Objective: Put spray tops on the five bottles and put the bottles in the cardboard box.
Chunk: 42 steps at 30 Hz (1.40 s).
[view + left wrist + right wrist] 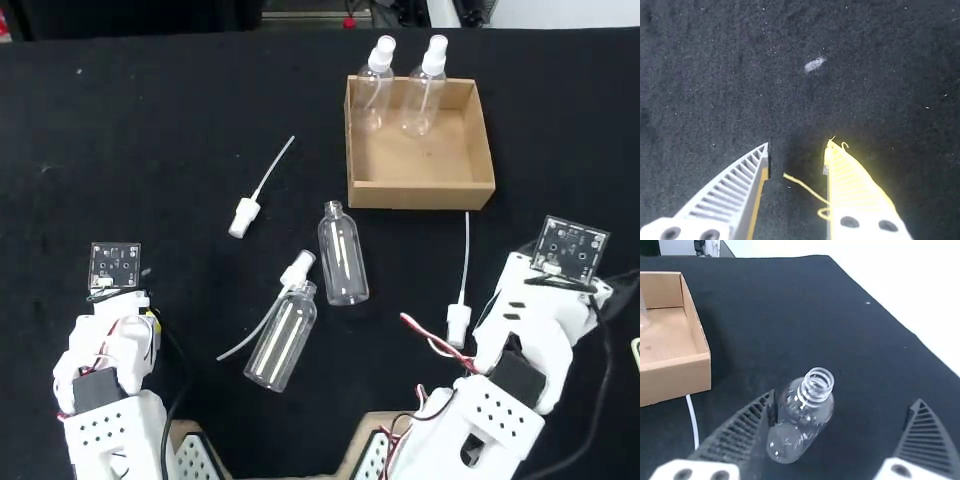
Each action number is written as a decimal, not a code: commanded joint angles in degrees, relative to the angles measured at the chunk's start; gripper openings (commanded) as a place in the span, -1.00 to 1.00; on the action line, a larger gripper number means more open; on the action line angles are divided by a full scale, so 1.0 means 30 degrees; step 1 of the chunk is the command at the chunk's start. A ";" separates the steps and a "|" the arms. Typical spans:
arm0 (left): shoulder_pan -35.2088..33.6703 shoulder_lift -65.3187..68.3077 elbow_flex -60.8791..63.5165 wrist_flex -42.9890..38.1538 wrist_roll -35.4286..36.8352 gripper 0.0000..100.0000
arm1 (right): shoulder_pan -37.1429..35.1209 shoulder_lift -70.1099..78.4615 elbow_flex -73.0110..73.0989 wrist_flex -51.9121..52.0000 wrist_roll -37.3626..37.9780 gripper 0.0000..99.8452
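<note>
Two clear bottles [372,85] [428,85] with white spray tops stand in the cardboard box [420,190] [670,372]. An uncapped bottle [342,252] lies mid-table. Beside it lies another bottle [283,335] with a spray top [298,268] at its neck; whether that top is fitted I cannot tell. Loose spray tops lie at the left [245,215] and near the right arm [459,320]. My right gripper [844,397] is open and empty; an upright uncapped bottle [802,422] stands beyond its fingers. My left gripper [797,150] is open over bare black cloth.
The left arm [110,340] sits at the front left and the right arm [540,320] at the front right, just in front of the box. A thin white tube [692,420] lies next to the right gripper. The black cloth's edge [900,325] runs beyond the bottle.
</note>
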<state>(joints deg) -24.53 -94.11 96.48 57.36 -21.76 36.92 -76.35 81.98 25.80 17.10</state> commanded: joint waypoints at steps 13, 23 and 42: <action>-0.0190 -0.0147 0.0454 0.0117 -0.0147 -0.64 | -0.0147 0.6462 0.0484 -0.6418 0.0059 -0.30; -0.0190 -0.0147 0.0454 0.0117 -0.0147 -0.64 | -0.0205 0.6579 0.1714 -0.8176 0.0000 -0.30; -0.0190 -0.0147 0.0454 0.0117 -0.0147 -0.64 | -0.0762 0.6608 0.1773 -0.8147 -0.2374 -0.30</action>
<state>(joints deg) -24.53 -94.11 96.48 57.36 -21.76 36.66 -57.01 87.52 3.12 10.68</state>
